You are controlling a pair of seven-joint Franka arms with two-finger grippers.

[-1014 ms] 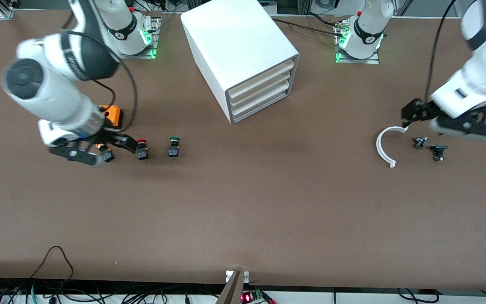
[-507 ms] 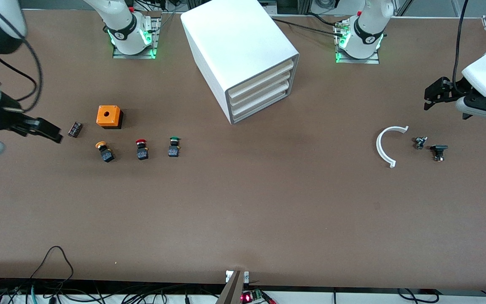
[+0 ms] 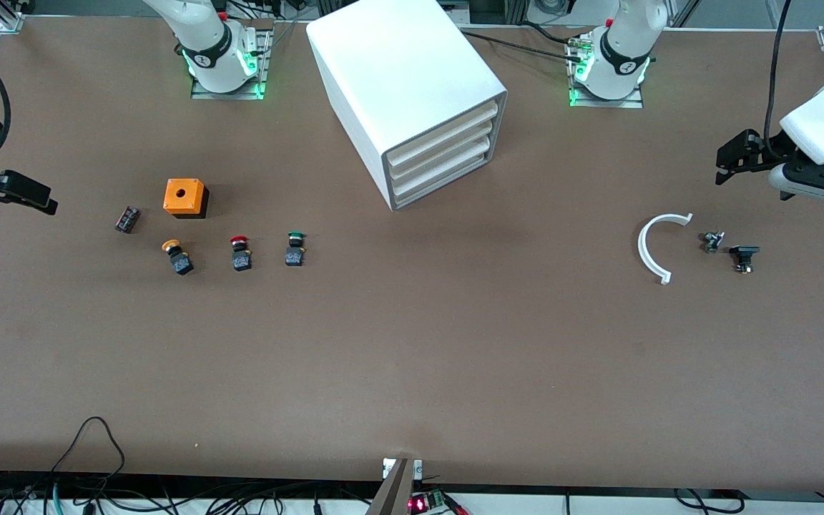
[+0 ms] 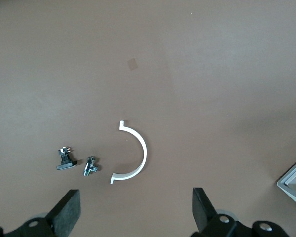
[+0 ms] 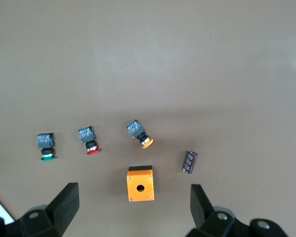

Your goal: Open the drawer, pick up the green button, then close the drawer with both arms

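Note:
The white cabinet (image 3: 412,71) stands at mid-table between the two bases. Its lowest drawer (image 3: 444,175) is shut, like the two above it. The green-capped button (image 3: 295,248) stands on the table, nearer the front camera than the cabinet and toward the right arm's end; it also shows in the right wrist view (image 5: 46,147). My right gripper (image 3: 33,198) is open and empty in the air at the right arm's end of the table; its fingers (image 5: 66,203) are wide apart. My left gripper (image 3: 728,161) is open and empty over the left arm's end; its fingers (image 4: 69,212) are wide apart.
A red-capped button (image 3: 240,252) and an orange-capped button (image 3: 178,256) stand beside the green one. An orange box (image 3: 185,197) and a small dark cylinder (image 3: 126,219) lie near them. A white arc (image 3: 657,247) and two small metal parts (image 3: 712,241) lie toward the left arm's end.
My right gripper has drawn away from the orange-capped button toward its end of the table. My left gripper has drawn away from the white arc. Nothing on the table moved.

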